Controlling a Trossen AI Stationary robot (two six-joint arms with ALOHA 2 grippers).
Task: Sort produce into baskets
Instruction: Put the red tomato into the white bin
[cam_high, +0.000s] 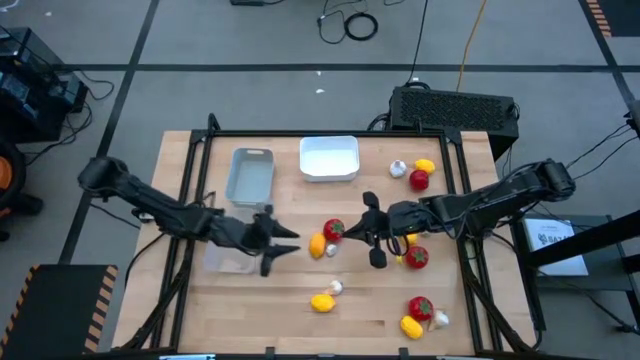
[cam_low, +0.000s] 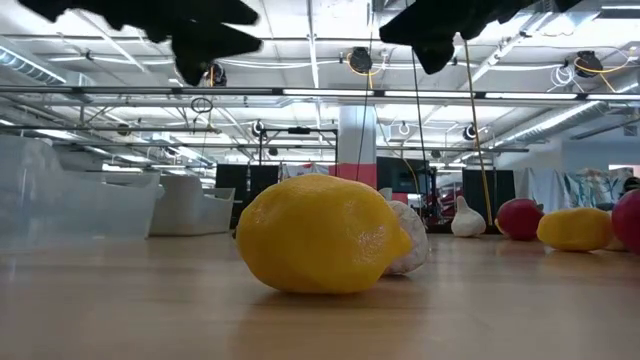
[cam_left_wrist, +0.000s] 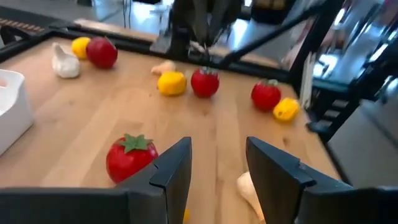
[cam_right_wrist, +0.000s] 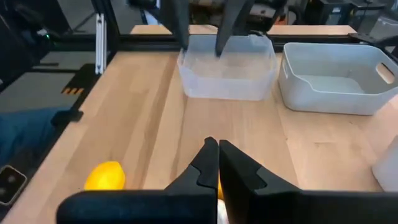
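Table (cam_high: 280, 320): a pale wooden top inside a black frame, seen whole from above.
Black box (cam_high: 455, 108): a dark grilled box beyond the far edge, towards the right corner, with cables running off behind it.
Left arm: reaches in from the left edge; its left pincer (cam_high: 272, 242) hangs above the table's middle, fingers (cam_left_wrist: 171, 174) partly open and holding nothing.
Right arm: reaches in from the right edge; its right pincer (cam_high: 372, 232) hangs just right of the middle, fingers (cam_right_wrist: 205, 165) pressed together with nothing between them.
White basket (cam_high: 329, 158): at the far edge, near the centre; nothing in it.
Grey basket (cam_high: 249, 176): just left of the white one; nothing in it.
Clear basket (cam_high: 232, 252): near the left edge, partly under the left arm; nothing shows in it.
Produce, middle: a red fruit (cam_high: 333, 230), a yellow fruit (cam_high: 317, 245) and a small garlic bulb (cam_high: 331, 250) lie close together between the two pincers.
Produce, right: another red fruit (cam_high: 416, 257) lies just beside the right pincer; a garlic bulb, a yellow fruit and a red fruit (cam_high: 418, 180) cluster near the far right corner.
Produce, near edge: a lemon (cam_low: 322, 235) with garlic touching it, and a red, yellow and garlic group (cam_high: 421, 314) towards the near right corner.
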